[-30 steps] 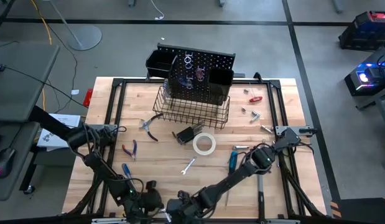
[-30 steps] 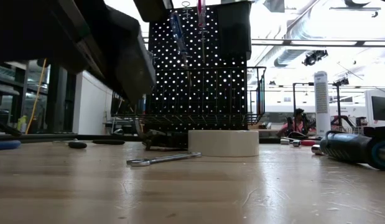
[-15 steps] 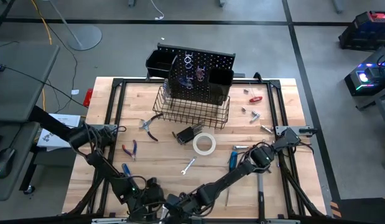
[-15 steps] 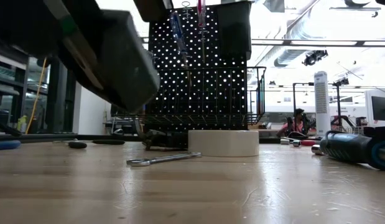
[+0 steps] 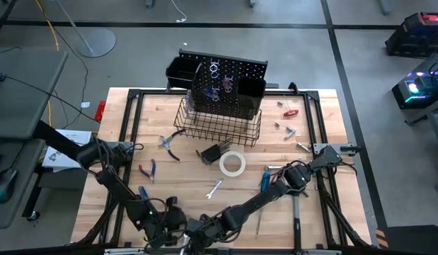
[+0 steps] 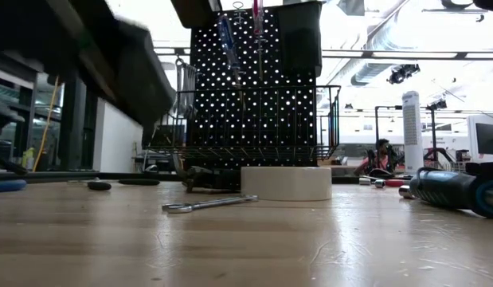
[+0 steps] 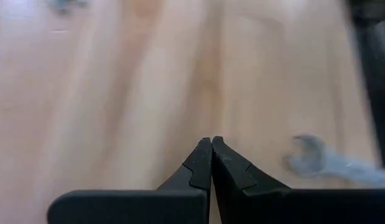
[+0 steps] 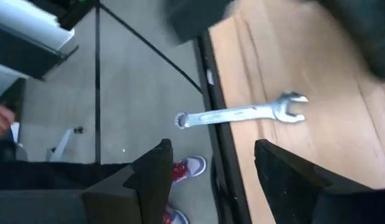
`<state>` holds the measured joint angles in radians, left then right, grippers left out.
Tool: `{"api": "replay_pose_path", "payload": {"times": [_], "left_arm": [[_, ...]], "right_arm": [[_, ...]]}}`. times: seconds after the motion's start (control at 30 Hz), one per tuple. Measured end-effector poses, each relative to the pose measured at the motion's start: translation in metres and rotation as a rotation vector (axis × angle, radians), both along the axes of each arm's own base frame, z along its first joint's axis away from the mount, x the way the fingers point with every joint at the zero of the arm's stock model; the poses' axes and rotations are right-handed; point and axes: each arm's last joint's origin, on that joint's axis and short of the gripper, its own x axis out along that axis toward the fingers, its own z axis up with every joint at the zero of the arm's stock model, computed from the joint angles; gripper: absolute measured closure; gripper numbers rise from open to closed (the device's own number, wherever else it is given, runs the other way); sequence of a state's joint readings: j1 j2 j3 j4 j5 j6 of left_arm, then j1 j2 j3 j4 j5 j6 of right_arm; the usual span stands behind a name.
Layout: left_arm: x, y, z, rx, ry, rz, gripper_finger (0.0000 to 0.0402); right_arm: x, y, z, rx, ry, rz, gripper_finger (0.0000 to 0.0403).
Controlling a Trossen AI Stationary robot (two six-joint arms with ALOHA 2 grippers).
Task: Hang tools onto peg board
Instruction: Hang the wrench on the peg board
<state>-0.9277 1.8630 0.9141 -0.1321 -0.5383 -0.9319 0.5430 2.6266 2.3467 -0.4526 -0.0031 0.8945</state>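
Observation:
A silver wrench (image 8: 242, 114) lies at the table's near edge, its open end on the wood and its ring end sticking out past the edge over the floor. My right gripper (image 8: 211, 158) hovers open just short of it, touching nothing; in the high view it is at the near edge (image 5: 199, 230). My left gripper (image 7: 211, 142) is shut and empty above bare wood, close beside it (image 5: 169, 225), with a wrench's open end (image 7: 309, 155) nearby. The peg board (image 5: 226, 85) stands at the far side with its wire basket (image 5: 219, 126).
On the table lie a white tape roll (image 5: 232, 163), another wrench (image 5: 214, 188), red pliers (image 5: 148, 170), blue screwdrivers (image 5: 143, 193) (image 5: 264, 181) and small tools at the far right (image 5: 289, 112). A person's red shoe (image 8: 192, 165) shows on the floor beyond the near edge.
My right gripper has drifted a little toward the table's left along the near edge, still open. My left hand has shifted slightly beside it and tipped up somewhat, fingers still shut. In the low view the dark arm has drawn up and back toward the left.

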Motion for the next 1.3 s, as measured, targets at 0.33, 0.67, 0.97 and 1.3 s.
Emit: {"api": "replay_pose_path", "payload": {"times": [0.33,0.67,0.97,1.3], "left_arm": [[-0.024,-0.046,0.033,-0.301,-0.156,-0.246,0.0401],[-0.011,-0.045,0.009,-0.292,-0.12,-0.265,0.0401],[-0.008,-0.046,-0.004,-0.297,-0.082,-0.3,0.0401],[-0.007,-0.046,-0.004,-0.281,-0.096,-0.305,0.0401]], "right_arm": [[-0.014,-0.012,0.041,-0.191,-0.021,0.007,0.0187],[-0.015,-0.013,0.034,-0.191,0.001,0.022,0.0187],[-0.015,-0.014,0.031,-0.186,0.013,0.005,0.0187],[-0.014,-0.016,0.03,-0.201,0.015,0.022,0.0187]]}}
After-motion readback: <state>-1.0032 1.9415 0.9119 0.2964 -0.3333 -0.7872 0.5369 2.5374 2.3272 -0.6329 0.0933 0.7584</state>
